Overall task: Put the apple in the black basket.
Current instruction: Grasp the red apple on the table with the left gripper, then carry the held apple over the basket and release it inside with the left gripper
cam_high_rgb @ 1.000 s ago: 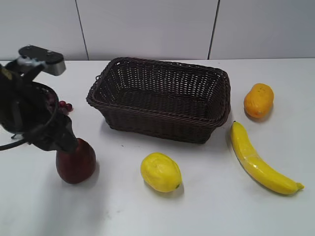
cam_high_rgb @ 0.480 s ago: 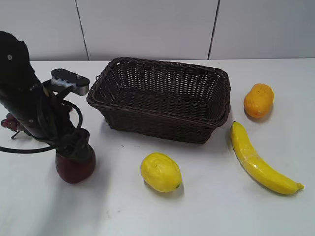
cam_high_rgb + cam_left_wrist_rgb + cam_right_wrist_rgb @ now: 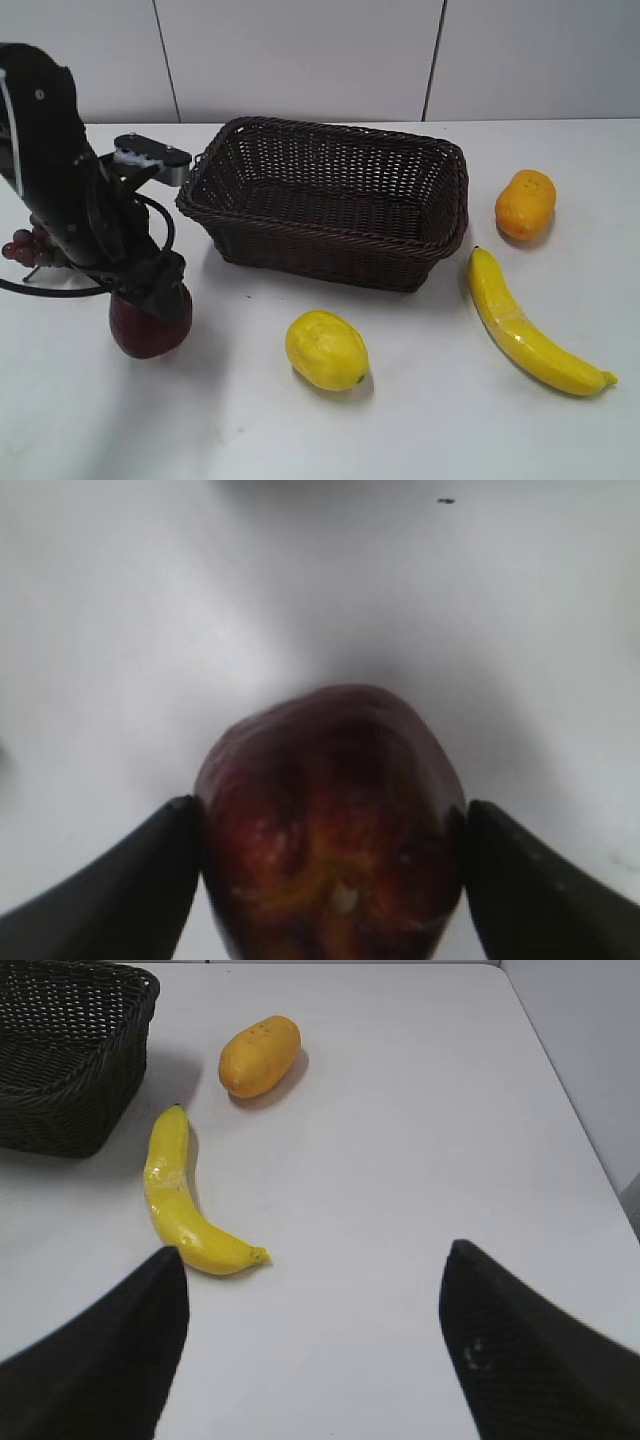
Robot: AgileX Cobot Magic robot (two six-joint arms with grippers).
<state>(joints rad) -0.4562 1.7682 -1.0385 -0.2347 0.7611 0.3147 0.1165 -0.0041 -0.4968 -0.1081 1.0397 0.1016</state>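
Observation:
The dark red apple (image 3: pixel 147 328) sits at the front left of the white table, left of the black basket (image 3: pixel 330 238). My left gripper (image 3: pixel 157 290) comes down on it from above. In the left wrist view the apple (image 3: pixel 330 810) fills the space between the two black fingers of my left gripper (image 3: pixel 331 875), and both fingers touch its sides. The basket is empty; its corner also shows in the right wrist view (image 3: pixel 60 1070). My right gripper (image 3: pixel 312 1305) is open and empty above bare table, and is out of the exterior view.
A yellow lemon (image 3: pixel 326 350) lies in front of the basket. A banana (image 3: pixel 525 325) and an orange fruit (image 3: pixel 525 204) lie to its right. Purple-red grapes (image 3: pixel 22 245) peek out behind my left arm. The table's right edge (image 3: pixel 590 1160) is near.
My left arm has swung round over the apple and its fingers have closed onto the apple's sides. The apple has shifted slightly left and up in the view.

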